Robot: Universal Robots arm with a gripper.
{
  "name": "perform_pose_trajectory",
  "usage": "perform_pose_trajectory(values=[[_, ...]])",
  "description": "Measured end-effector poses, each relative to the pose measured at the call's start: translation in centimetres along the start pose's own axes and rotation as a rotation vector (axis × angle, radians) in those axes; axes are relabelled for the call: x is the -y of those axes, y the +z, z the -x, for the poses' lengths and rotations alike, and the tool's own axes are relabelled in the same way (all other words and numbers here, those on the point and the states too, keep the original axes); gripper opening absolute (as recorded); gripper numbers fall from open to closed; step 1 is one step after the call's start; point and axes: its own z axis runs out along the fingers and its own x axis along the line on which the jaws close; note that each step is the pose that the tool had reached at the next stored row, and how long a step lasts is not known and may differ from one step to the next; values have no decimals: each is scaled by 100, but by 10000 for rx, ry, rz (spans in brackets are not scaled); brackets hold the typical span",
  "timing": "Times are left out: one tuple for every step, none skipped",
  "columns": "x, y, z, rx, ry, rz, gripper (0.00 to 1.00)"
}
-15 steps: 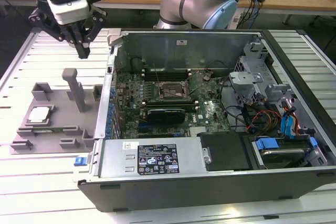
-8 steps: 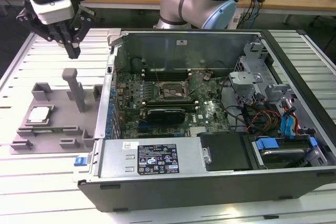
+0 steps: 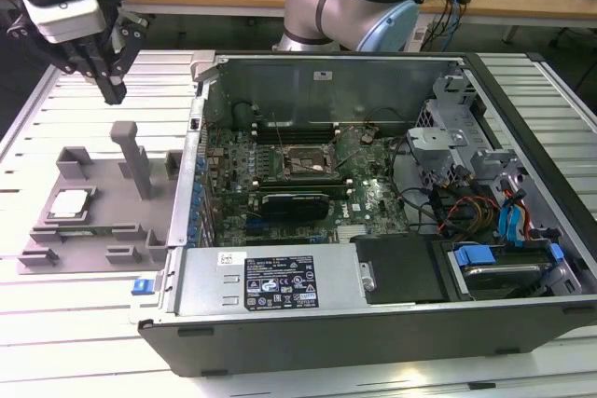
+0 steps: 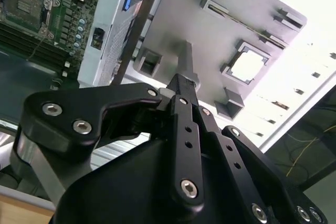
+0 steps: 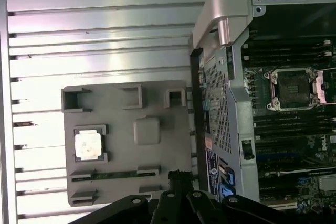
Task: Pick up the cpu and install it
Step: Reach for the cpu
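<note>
ROBOT ARM POISED OVER PARTS TRAY: The arm's hand (image 3: 113, 92) hangs above the counter (image 3: 56, 323) at the exterior view's upper left, over the far edge of a grey tray (image 3: 112, 207). Its black fingers (image 3: 107, 76) are drawn together to a single point, with nothing between them.

The cpu (image 3: 70, 204), a small square with a pale metal top, lies flat in a framed pocket of the tray, near the tray's edge on the exterior view's left. It is untouched and not yet lifted. From the hand, it lies below and nearer the camera, a shade toward the exterior view's left. A grey upright post (image 3: 135, 160) on the tray stands close by, on the exterior view's right of that line.

In the first wrist view the cpu (image 5: 87, 144) shows bright and level in its pocket, apart from the dark fingertips. Being square, it offers no long side, and its edges run parallel with the tray's own.

An open computer case (image 3: 373, 230) lies on the counter just beside the tray. The silver-framed socket (image 3: 308, 163) on the green board inside is well apart from the cpu, toward the exterior view's right, beyond the case wall. By the look of things, the pick-up has not begun.
</note>
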Motion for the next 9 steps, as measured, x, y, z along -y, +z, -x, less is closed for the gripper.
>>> perform_pose_trajectory(values=[[1, -1, -18, 3, 0, 0, 11], [2, -2, -30, 5, 0, 0, 11], [5, -4, -65, 12, -2, 1, 11], [7, -5, -98, 18, -1, 1, 11], [10, -7, -126, 21, -2, 1, 11], [11, -7, -141, 23, -2, 1, 11], [12, -7, -166, 25, -1, 2, 11], [14, -8, -189, 25, -1, 1, 11], [18, -5, -241, 25, -1, 1, 11]])
